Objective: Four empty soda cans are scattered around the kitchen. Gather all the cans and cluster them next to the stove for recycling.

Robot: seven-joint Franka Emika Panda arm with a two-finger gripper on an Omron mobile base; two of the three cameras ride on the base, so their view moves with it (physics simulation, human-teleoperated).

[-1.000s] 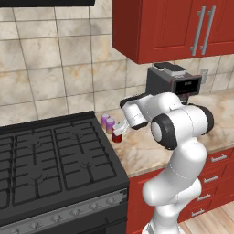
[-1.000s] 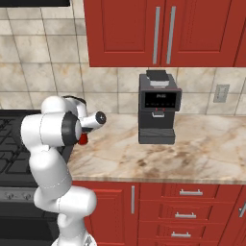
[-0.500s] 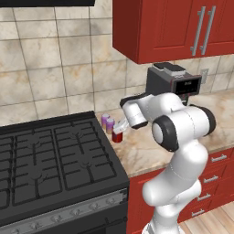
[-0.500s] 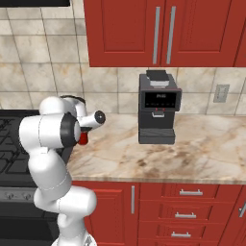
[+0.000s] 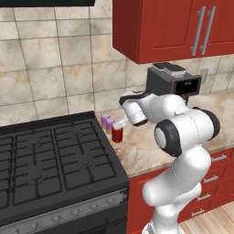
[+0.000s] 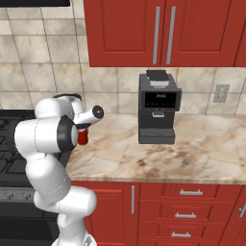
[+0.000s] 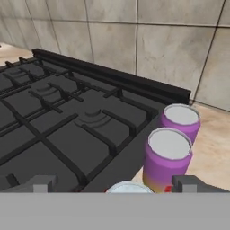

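1. Hand view looks down on three soda cans standing in a row on the worktop [image 7: 215,148], just right of the stove [image 7: 67,121]: a far purple can [image 7: 180,120], a nearer purple can [image 7: 167,157] close in front of it, and nearest of all a silvery can top [image 7: 129,187] cut off by the bottom of the picture.
2. Left base view shows the same cluster at the stove's [image 5: 50,160] far right corner: two purple cans [image 5: 107,122] one behind the other, with the red can [image 5: 117,134] upright nearest the camera.
3. In the right base view, the red can [image 6: 83,137] peeks out beside the arm's elbow; whether any cans touch each other cannot be told.
4. The arm rises from the cabinet front, folds at a dark elbow and reaches left and down across the worktop [image 5: 151,151], its wrist pointing at the cans.
5. The gripper [image 7: 112,183] hangs over the red can with its jaws spread wide, one fingertip [image 7: 42,183] on the stove side and the other beside the near purple can; it holds nothing.
6. A tiled wall [image 5: 59,68] closes the far side right behind the cans, and the stove's raised edge lies to their left.
7. To the right the worktop runs open as far as a dark coffee machine [image 6: 157,108] under the red cabinets [image 6: 158,31].
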